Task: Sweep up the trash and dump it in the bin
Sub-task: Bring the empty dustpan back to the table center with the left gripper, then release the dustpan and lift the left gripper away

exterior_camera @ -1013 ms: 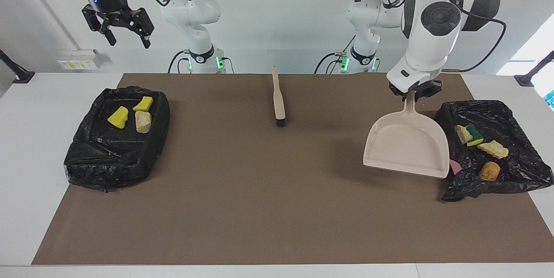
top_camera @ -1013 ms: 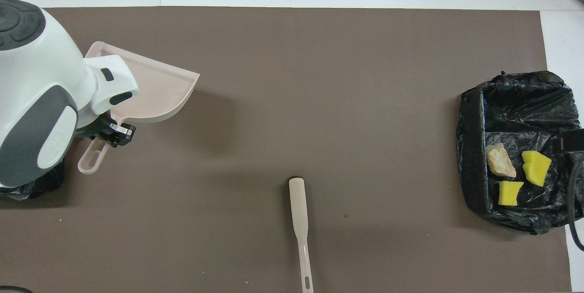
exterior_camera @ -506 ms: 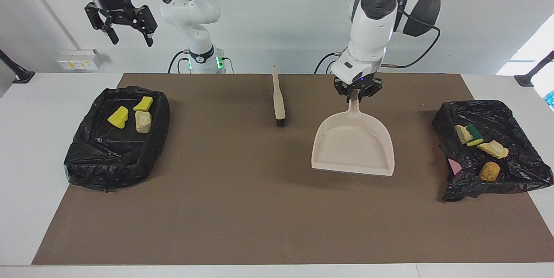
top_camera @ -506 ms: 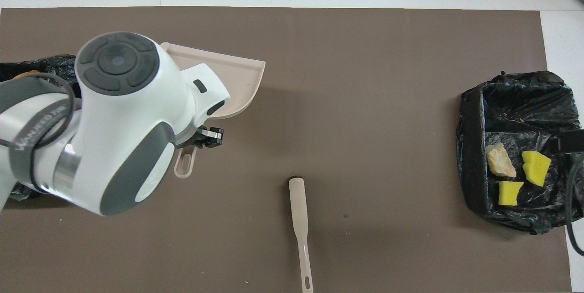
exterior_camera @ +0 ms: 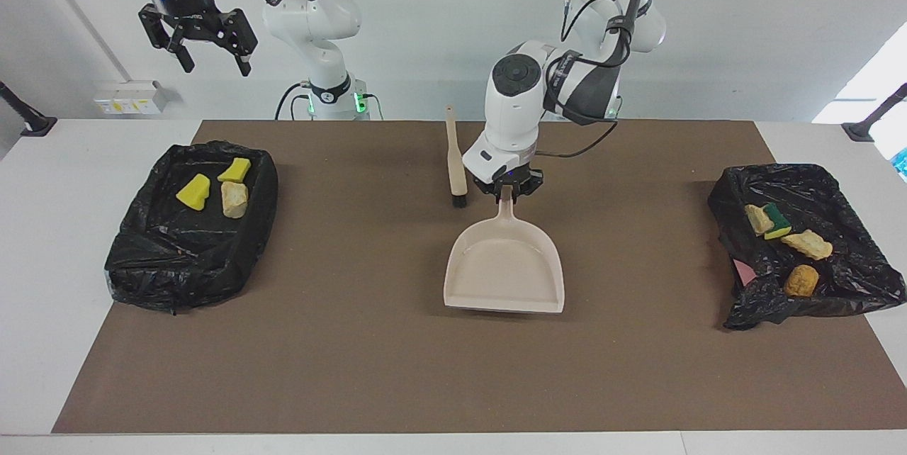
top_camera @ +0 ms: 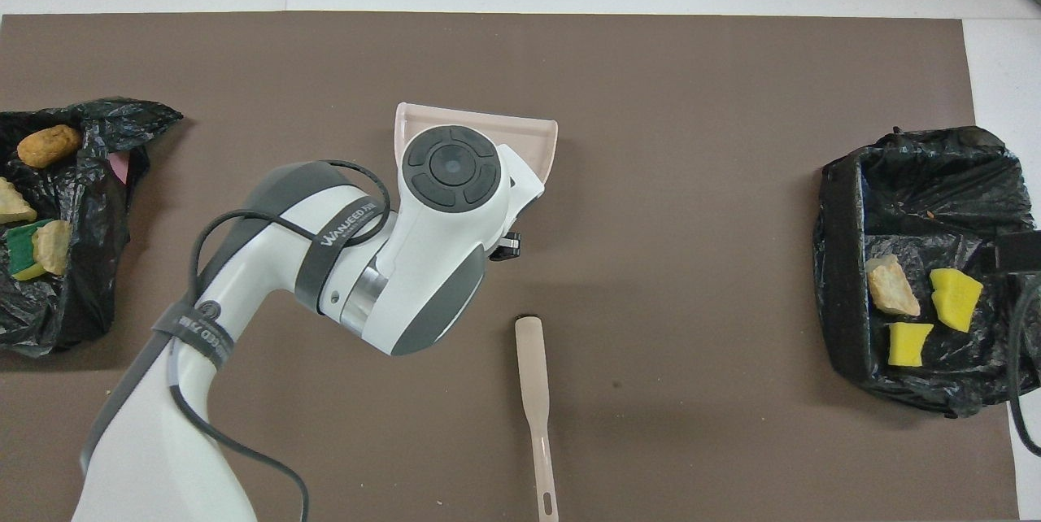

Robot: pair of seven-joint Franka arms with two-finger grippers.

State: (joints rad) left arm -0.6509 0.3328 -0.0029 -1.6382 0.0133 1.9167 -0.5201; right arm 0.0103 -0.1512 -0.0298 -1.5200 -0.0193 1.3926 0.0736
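Over mid-mat — left gripper [exterior_camera: 508, 192] grips dustpan [exterior_camera: 504, 272], seemingly lifted.

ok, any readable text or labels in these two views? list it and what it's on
"WANJEED": white print on the black strap around the left arm, overhead view; the few characters after it are too blurred to read.
Second black strap lower on the same arm: it has print, unreadable.
Yellow label on the wall box, facing view: too small to read.
No other text shows.
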